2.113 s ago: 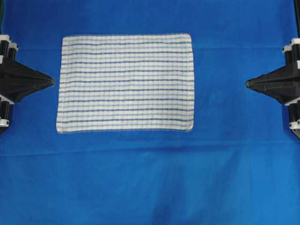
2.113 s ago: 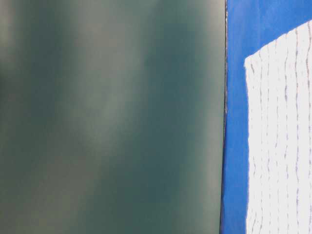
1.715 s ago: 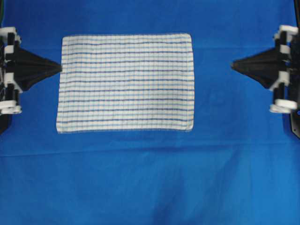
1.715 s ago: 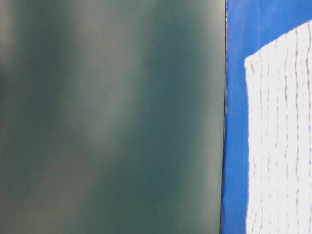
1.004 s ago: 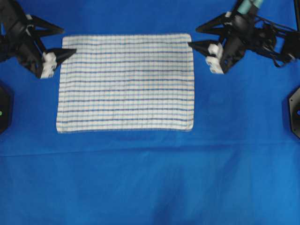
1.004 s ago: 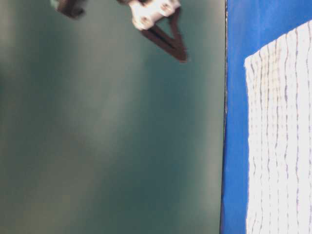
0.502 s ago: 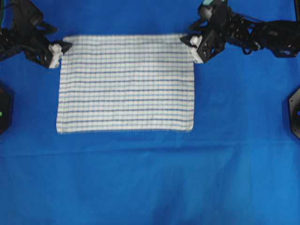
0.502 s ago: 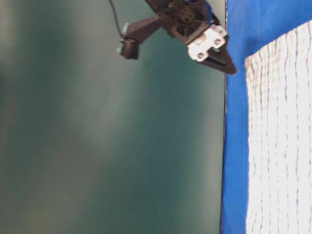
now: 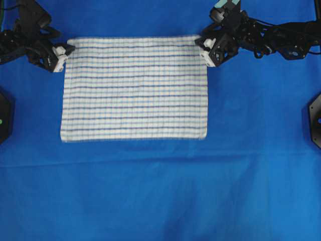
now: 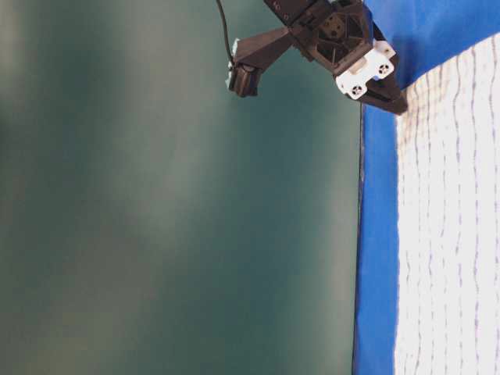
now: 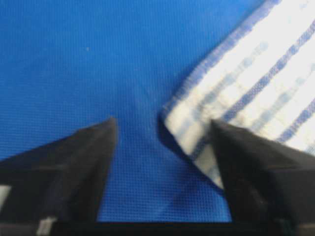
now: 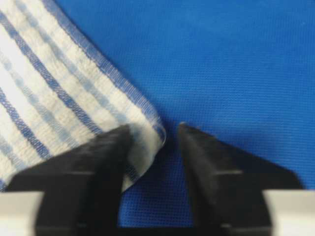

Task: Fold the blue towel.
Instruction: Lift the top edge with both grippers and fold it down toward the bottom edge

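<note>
The blue towel (image 9: 134, 88), white with a fine blue check, lies flat on the upper half of the blue table covering (image 9: 160, 191). My left gripper (image 9: 65, 50) is open at the towel's far left corner. In the left wrist view the left gripper (image 11: 163, 123) straddles that corner of the towel (image 11: 256, 83), with one finger over the cloth. My right gripper (image 9: 203, 44) is open at the far right corner. In the right wrist view the right gripper (image 12: 154, 127) has the towel's (image 12: 54, 98) slightly curled corner tip between its jaws. The table-level view shows a gripper (image 10: 387, 90) at a towel (image 10: 449, 234) corner.
Black arm bases sit at the left edge (image 9: 3, 120) and the right edge (image 9: 316, 120) of the overhead view. The right arm's links and cables (image 9: 281, 42) stretch along the far right. A blurred green wall (image 10: 172, 203) fills the table-level view.
Both grippers have swung from the sides of the table to the towel's two far corners, opened and come down. In the last half second they edged closer onto the corners. The towel has not moved.
</note>
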### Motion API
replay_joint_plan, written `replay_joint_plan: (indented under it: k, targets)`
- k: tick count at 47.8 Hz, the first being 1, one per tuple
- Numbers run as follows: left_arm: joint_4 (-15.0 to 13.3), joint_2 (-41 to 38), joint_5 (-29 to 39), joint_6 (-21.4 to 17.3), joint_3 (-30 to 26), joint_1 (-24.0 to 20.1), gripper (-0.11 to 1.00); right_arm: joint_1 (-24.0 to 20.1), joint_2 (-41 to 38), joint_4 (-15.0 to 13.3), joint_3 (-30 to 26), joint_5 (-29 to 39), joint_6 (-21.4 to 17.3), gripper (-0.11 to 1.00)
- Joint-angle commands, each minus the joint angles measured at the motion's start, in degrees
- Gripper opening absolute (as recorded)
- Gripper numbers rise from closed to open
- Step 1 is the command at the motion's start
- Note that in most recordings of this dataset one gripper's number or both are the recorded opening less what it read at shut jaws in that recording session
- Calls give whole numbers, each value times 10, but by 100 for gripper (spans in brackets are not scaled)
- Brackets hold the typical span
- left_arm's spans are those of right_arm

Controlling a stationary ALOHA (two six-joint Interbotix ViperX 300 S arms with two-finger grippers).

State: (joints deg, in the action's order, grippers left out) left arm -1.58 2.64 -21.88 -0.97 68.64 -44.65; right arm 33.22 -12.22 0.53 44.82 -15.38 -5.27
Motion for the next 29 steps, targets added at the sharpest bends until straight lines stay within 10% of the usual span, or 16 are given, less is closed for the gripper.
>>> replay_joint_plan:
  k: [1, 7, 11, 29]
  targets:
    - [0, 3, 1, -1, 0, -4, 47, 1, 6, -1, -7, -1, 0, 39]
    - [2, 4, 1, -2, 1, 2, 14, -2, 7, -4, -7, -1, 0, 6]
    - [3, 4, 0, -2, 1, 6, 1, -4, 8, -4, -8, -1, 0, 5]
    - [2, 47, 8, -6, -3, 34, 1, -4, 55, -4, -5, 7, 0, 5]
